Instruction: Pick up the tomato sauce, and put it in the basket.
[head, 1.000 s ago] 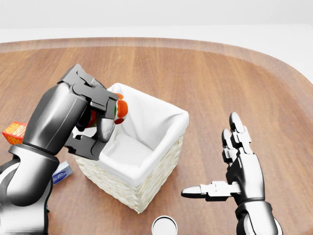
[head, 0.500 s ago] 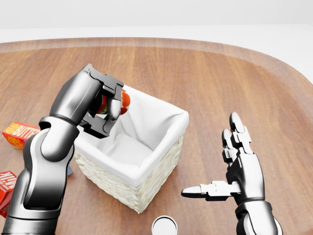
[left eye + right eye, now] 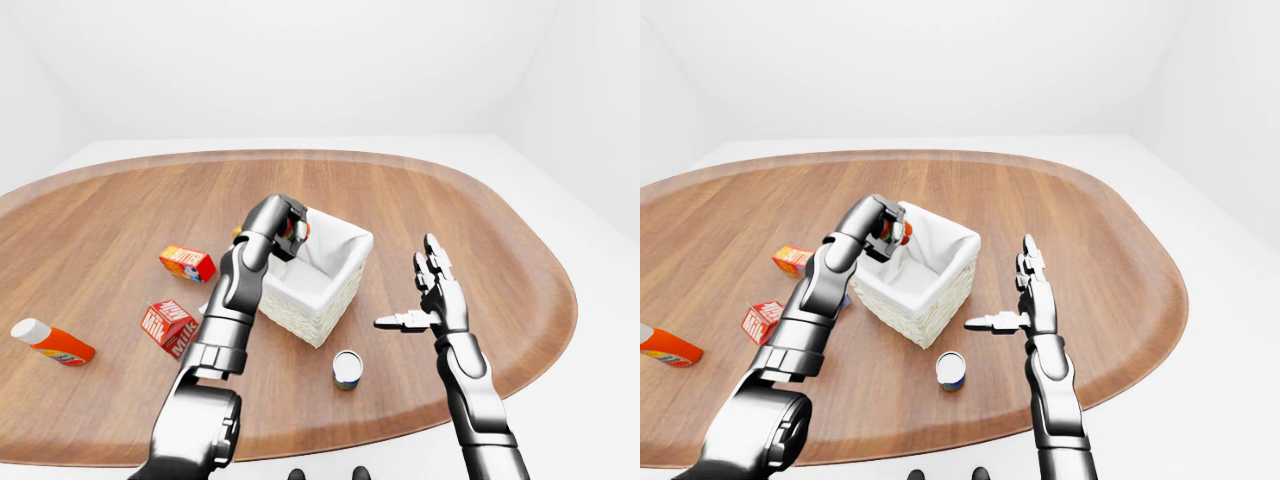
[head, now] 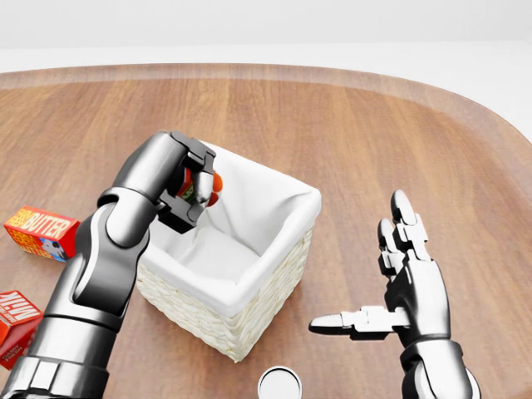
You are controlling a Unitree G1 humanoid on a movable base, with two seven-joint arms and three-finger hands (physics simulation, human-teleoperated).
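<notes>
The tomato sauce [image 4: 214,182], a small red container with a green mark, is held in my left hand [image 4: 193,189], whose fingers are shut round it and hide most of it. The hand hangs over the upper left rim of the white wicker basket [image 4: 268,312], which has a white cloth liner, and the sauce pokes out above the basket's inside. My right hand [image 4: 374,274] stands open to the right of the basket, fingers up and thumb pointing left, touching nothing.
On the oval wooden table [image 4: 357,125] an orange butter box [image 4: 40,231] and a red milk carton [image 4: 15,320] lie left of the basket. A small can [image 4: 279,384] stands below the basket. An orange bottle with a white cap [image 3: 50,341] lies far left.
My left arm has shifted a little down and to the right in the head view, keeping the sauce at the basket's upper left rim. The right hand has stayed still.
</notes>
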